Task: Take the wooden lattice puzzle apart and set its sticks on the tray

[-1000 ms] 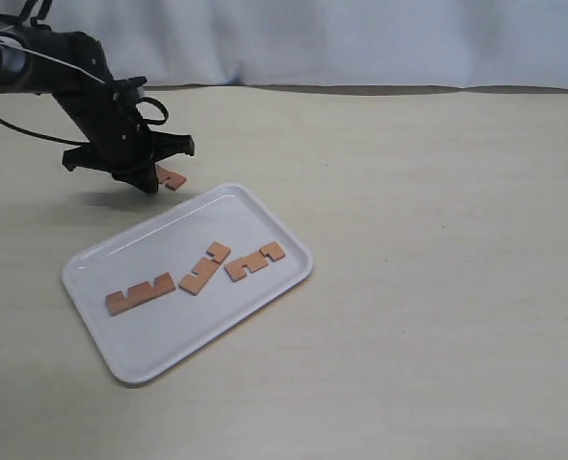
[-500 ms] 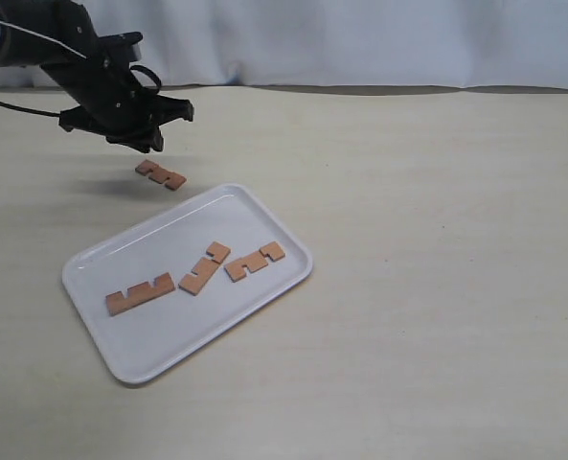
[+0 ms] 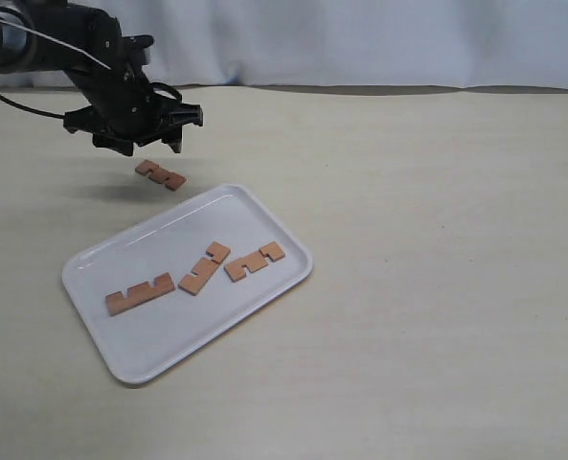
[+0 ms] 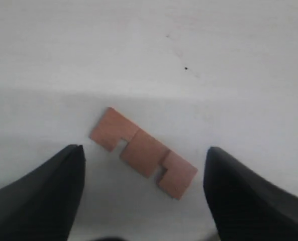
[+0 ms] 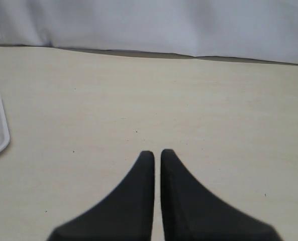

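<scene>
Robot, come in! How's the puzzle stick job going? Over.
Left end effector open above one stick, on table beside tray. Right end effector shut, empty. Three sticks on tray. Nothing blocking.

The left tool (image 3: 149,146) hangs over the beige worktop (image 3: 418,249) with its jaws spread and nothing between them. Just beneath it lies one notched reddish-brown stick (image 3: 161,174), off the white tray (image 3: 169,337) and near its far rim. Three more sticks lie flat on the tray in a loose row, apart from one another: a long one (image 3: 141,293), a middle one (image 3: 205,267) and a third (image 3: 255,261). A white cloth (image 3: 360,38) hangs behind the worktop.
</scene>
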Controlling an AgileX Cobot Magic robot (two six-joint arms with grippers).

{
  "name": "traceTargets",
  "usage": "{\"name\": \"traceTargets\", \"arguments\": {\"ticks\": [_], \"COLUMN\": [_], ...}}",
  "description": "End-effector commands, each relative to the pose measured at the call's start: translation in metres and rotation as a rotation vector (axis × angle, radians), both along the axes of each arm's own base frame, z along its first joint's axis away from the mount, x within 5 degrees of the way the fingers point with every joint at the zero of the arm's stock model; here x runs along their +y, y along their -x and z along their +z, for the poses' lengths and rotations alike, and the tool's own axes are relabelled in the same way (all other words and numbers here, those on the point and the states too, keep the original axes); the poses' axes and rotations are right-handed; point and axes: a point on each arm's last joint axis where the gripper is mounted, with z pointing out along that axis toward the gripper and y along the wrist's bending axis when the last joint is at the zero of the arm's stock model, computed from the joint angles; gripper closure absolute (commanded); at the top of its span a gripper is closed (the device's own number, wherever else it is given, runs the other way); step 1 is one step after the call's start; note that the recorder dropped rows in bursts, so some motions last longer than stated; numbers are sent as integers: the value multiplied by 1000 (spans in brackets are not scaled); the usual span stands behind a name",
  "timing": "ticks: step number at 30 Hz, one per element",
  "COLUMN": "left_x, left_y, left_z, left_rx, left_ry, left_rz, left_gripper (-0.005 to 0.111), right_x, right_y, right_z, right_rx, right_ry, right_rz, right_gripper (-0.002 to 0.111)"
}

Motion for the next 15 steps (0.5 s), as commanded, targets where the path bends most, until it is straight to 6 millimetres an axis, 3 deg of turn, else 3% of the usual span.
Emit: {"name": "traceTargets", "arguments": {"ticks": [1, 6, 15], "left_x": [1, -9, -19], "left_y": [0, 1, 6], "left_z": [5, 1, -34], "left_rx": [-3, -12, 83], "left_ry": [36, 51, 21], "left_rz": [157, 153, 139], "left_gripper": [43, 44, 44], "right_x": [0, 0, 0], "right_y": [0, 0, 0], "right_z": [0, 0, 0], "right_rx": [-9, -9, -9], "right_ry": [-1, -1, -1], "right_rz": [-4, -4, -4], "right_gripper": [104, 104, 104]}}
